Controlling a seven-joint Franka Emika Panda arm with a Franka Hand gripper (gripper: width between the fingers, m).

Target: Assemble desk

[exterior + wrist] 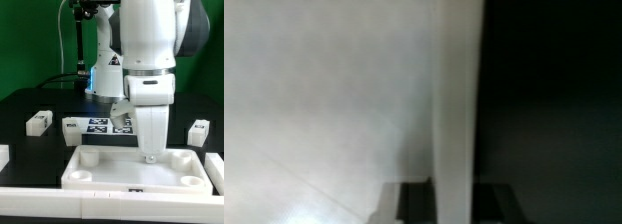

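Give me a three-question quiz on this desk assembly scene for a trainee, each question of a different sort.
1. True or false: legs already stand in the round corner sockets of the large white plastic rectangular tabletop panel.
2. Pick one: the gripper is down at the panel's A) rim farthest from the exterior camera, B) rim nearest that camera, C) middle.
3. Fill in: the white square tagged leg at the exterior view's right lies on the black ____.
Key: 1 false; 2 A; 3 table.
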